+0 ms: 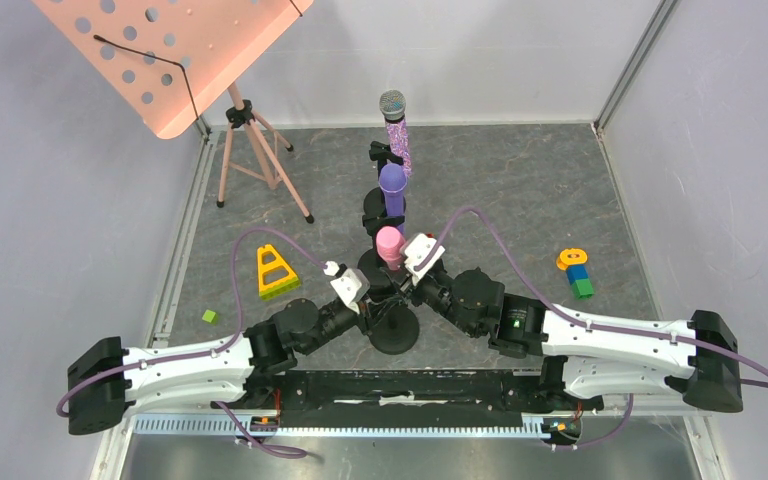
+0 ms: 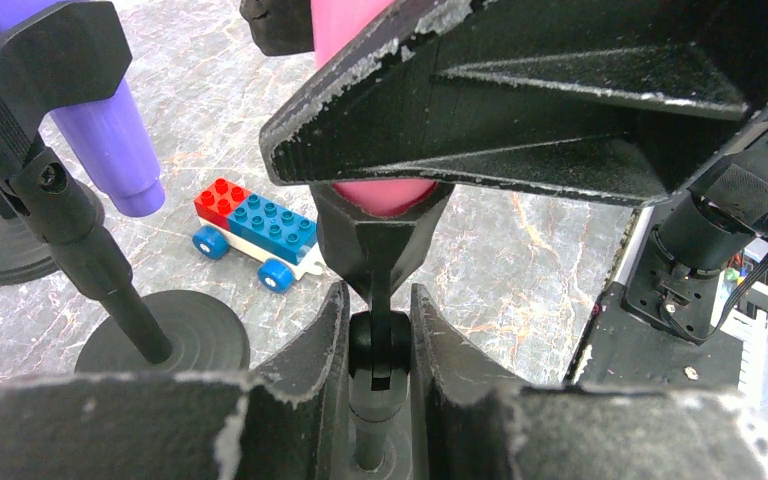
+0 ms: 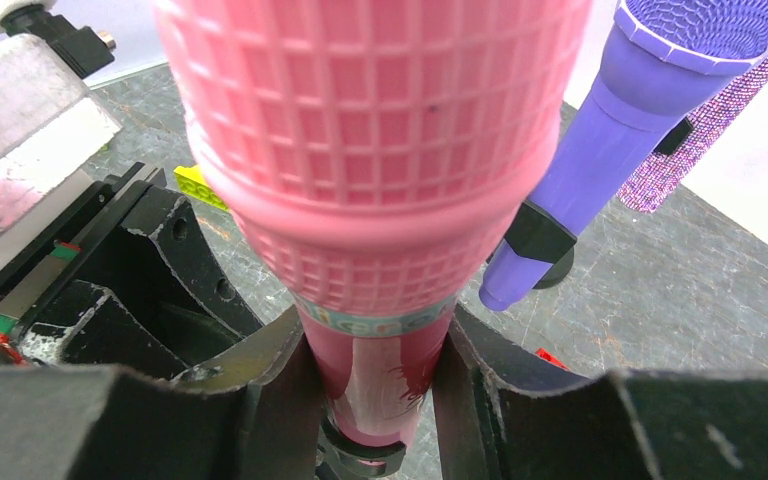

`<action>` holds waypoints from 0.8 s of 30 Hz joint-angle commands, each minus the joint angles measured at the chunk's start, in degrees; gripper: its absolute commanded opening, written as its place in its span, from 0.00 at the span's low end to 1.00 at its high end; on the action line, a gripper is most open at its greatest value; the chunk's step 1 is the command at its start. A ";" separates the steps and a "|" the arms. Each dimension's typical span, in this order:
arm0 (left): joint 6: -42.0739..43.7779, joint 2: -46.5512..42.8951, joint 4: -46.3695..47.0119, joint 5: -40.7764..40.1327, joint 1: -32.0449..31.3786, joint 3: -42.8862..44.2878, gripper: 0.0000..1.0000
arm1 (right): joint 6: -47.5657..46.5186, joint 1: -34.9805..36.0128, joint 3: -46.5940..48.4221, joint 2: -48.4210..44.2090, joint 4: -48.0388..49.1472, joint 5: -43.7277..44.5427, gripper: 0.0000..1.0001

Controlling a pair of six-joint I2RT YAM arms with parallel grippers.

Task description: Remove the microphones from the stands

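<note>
no legible text, labels or numbers anywhere

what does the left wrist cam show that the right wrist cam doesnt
Only the left wrist view: the left gripper shut on the stand just under its clip, a toy block car on the floor, and the base of a second stand.
Only the right wrist view: the mesh head of the pink microphone, the right gripper closed around its handle, and a glittery microphone at the back.
Both: the pink microphone and the purple microphone beside it.
</note>
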 commanded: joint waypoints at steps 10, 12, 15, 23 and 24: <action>-0.40 2.60 -7.53 -1.95 0.11 -0.15 0.02 | 2.13 0.44 3.67 -5.15 11.73 -1.13 0.10; -0.40 2.65 -7.55 -1.95 0.16 -0.15 0.02 | 2.12 0.44 3.58 -5.36 11.52 -0.67 0.10; -0.31 2.74 -7.64 -2.03 0.15 -0.06 0.02 | 2.11 0.44 3.32 -5.72 11.50 -0.57 0.10; -0.40 2.95 -7.80 -1.99 0.12 0.29 0.02 | 2.16 0.42 3.67 -6.47 11.17 -0.42 0.10; -0.40 3.01 -7.91 -1.96 0.12 0.37 0.02 | 2.06 0.44 3.67 -6.55 11.08 0.04 0.10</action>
